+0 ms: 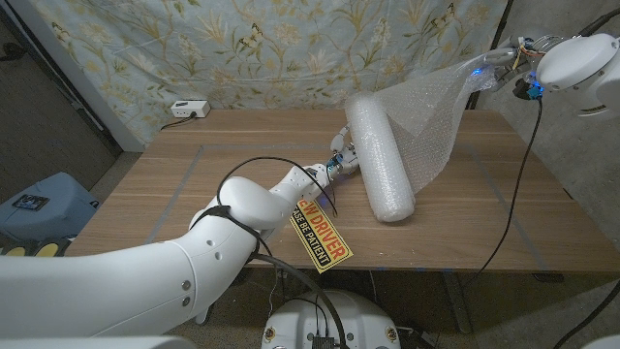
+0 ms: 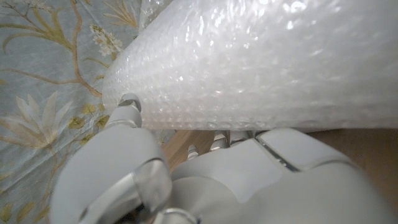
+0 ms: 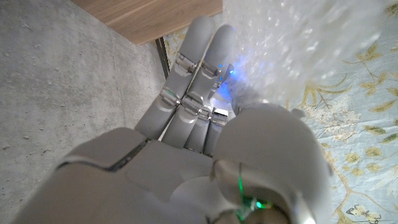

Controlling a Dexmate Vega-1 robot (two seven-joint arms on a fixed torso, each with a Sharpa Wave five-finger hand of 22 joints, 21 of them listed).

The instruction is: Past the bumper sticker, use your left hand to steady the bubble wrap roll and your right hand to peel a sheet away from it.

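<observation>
The bubble wrap roll (image 1: pixel 379 160) lies on the wooden table (image 1: pixel 194 184), just past the yellow bumper sticker (image 1: pixel 323 233). My left hand (image 1: pixel 341 158) presses against the roll's left side; up close its fingers (image 2: pixel 127 109) touch the roll (image 2: pixel 261 62). A loose sheet (image 1: pixel 436 107) stretches from the roll up to the right. My right hand (image 1: pixel 504 63) holds the sheet's end high above the table's far right corner. In the right wrist view my right hand (image 3: pixel 199 124) pinches the sheet (image 3: pixel 298 50) between thumb and fingers.
A white power strip (image 1: pixel 189 109) sits at the table's far left edge. A floral curtain (image 1: pixel 271 48) hangs behind the table. Black cables (image 1: pixel 518 184) hang from my right arm over the table's right side. A blue object (image 1: pixel 39 208) stands on the floor at left.
</observation>
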